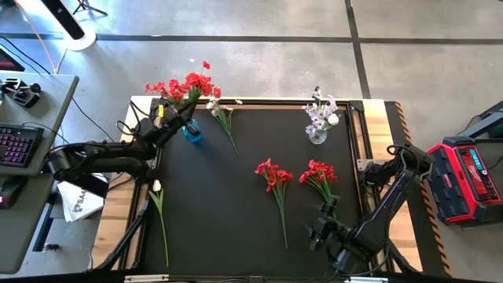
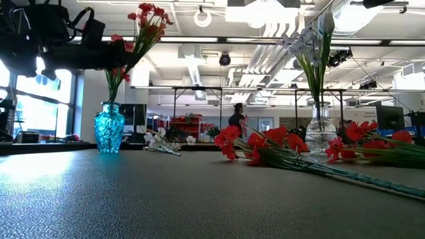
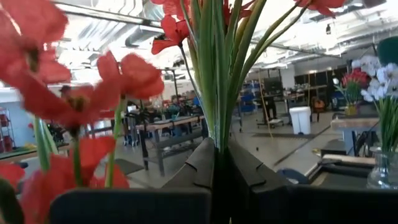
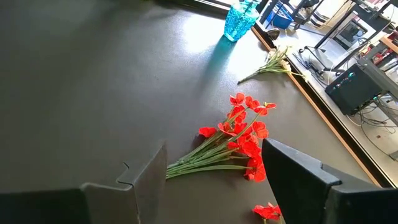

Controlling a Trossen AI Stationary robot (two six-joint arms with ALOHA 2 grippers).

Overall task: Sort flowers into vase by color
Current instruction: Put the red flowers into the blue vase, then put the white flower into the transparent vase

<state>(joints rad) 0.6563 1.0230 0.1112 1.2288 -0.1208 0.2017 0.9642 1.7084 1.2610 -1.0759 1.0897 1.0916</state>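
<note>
My left gripper [image 1: 185, 110] is shut on a red flower sprig [image 1: 192, 83] above the blue vase [image 1: 191, 132] at the table's far left. In the low view its stems [image 2: 113, 86] run down to the vase's mouth [image 2: 109, 105]. A clear vase [image 1: 317, 135] at the far right holds pale flowers [image 1: 321, 110]. Two red sprigs [image 1: 273, 177] [image 1: 318, 174] lie flat mid-table. One white sprig [image 1: 222, 115] lies beside the blue vase, another [image 1: 159, 206] at the left edge. My right gripper [image 1: 322, 226] hovers open near the right red sprig's stem end. My left gripper pinches the red sprig's bundle of green stems [image 3: 217, 127] between its two shut fingers, below the blossoms. The fingers come roughly level from the table's left and lie across the stems. The sprig stands nearly upright, blossoms up, its lower stems reaching the blue vase's mouth.
A red toolbox [image 1: 465, 174] stands off the table's right side, and a desk with a keyboard [image 1: 17, 146] off its left. The black mat [image 1: 220, 212] is bare between the left white sprig and the red sprigs. A person [image 2: 236, 117] stands far behind the table.
</note>
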